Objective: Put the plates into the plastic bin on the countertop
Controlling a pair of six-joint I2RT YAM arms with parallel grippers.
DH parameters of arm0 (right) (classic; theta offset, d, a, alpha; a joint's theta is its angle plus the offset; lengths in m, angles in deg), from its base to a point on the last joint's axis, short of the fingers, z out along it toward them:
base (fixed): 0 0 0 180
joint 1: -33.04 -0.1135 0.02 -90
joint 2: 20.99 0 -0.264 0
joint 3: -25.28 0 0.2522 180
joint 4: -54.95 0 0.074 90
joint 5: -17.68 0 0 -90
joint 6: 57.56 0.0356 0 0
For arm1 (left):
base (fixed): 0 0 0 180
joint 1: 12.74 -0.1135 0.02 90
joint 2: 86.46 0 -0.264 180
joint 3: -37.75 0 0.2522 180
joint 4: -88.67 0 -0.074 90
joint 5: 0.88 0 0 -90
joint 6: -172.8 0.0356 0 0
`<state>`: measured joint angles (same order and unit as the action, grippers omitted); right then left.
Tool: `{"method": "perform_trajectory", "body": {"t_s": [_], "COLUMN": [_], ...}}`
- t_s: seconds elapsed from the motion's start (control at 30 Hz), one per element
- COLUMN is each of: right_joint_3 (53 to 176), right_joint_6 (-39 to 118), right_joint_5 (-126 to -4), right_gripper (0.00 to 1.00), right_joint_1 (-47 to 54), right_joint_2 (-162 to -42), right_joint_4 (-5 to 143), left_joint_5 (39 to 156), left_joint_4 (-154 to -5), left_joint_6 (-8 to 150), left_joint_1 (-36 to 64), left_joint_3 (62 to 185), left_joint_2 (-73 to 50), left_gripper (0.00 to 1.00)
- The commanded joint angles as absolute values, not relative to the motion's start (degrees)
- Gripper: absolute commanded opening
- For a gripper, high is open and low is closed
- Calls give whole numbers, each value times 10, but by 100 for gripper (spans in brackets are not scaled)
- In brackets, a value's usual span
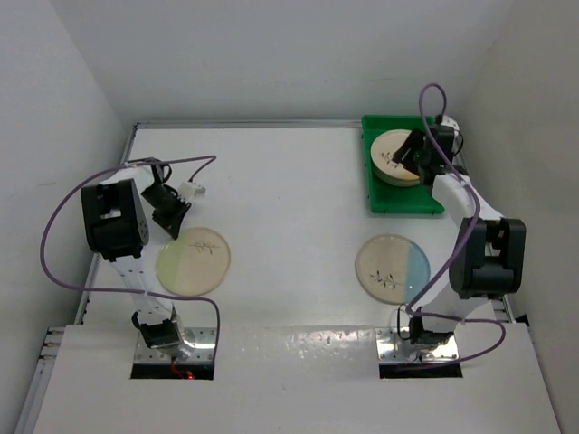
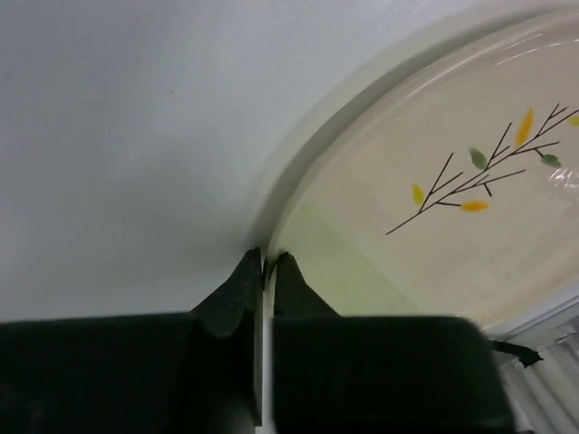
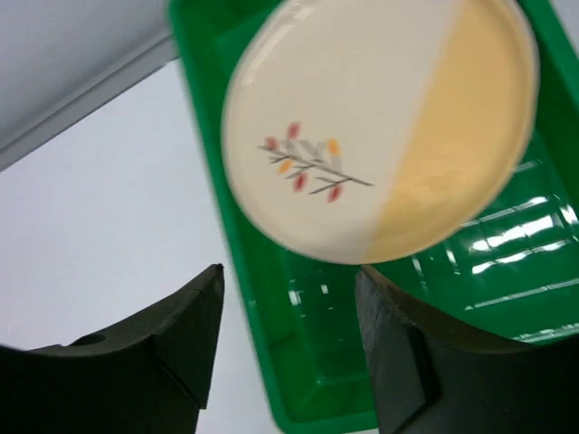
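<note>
A cream plate with a yellow-green segment (image 1: 194, 260) lies on the white countertop (image 1: 289, 190) at the left. My left gripper (image 1: 172, 215) is at its far-left edge; in the left wrist view my gripper (image 2: 268, 258) is shut at the rim of this plate (image 2: 452, 226). A plate with a blue segment (image 1: 392, 267) lies on the right. The green plastic bin (image 1: 403, 201) stands at the far right and holds a stack of plates (image 1: 391, 161). My right gripper (image 1: 418, 149) hovers over the stack, open and empty (image 3: 289, 276). The top plate (image 3: 362, 117) has an orange segment.
The near end of the bin (image 3: 317, 380) is bare green floor. White walls close in on the left, back and right. A purple cable (image 1: 63, 235) loops off the left arm. A metal rim (image 1: 244, 124) edges the far side.
</note>
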<state>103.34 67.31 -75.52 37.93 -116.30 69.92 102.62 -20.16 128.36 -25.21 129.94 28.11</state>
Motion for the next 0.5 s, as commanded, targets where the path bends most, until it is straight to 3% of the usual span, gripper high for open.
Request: {"method": "perform_trajectory", "body": {"t_s": [0.0, 0.13, 0.17, 0.27, 0.47], "right_joint_3": [1028, 1036, 1061, 1132, 1232], "right_joint_6": [587, 523, 515, 487, 538], "right_joint_5": [-742, -622, -519, -396, -309], "right_gripper": [61, 65, 65, 66, 67], "right_joint_1": [311, 207, 194, 120, 37], "right_joint_2": [-1127, -1168, -1182, -1284, -1437], "right_joint_4": [693, 704, 709, 756, 758], "left_joint_5": [1068, 1154, 1182, 1217, 1238], "left_joint_4": [-235, -235, -235, -240, -278], "left_joint_6": [1269, 1233, 1218, 1211, 1201], "left_joint_1": [-253, -253, -247, -223, -167], "left_joint_3": [1267, 1306, 1317, 1354, 1372], "left_joint_2": [334, 306, 298, 259, 209], "left_gripper": [0, 0, 0, 0, 0]}}
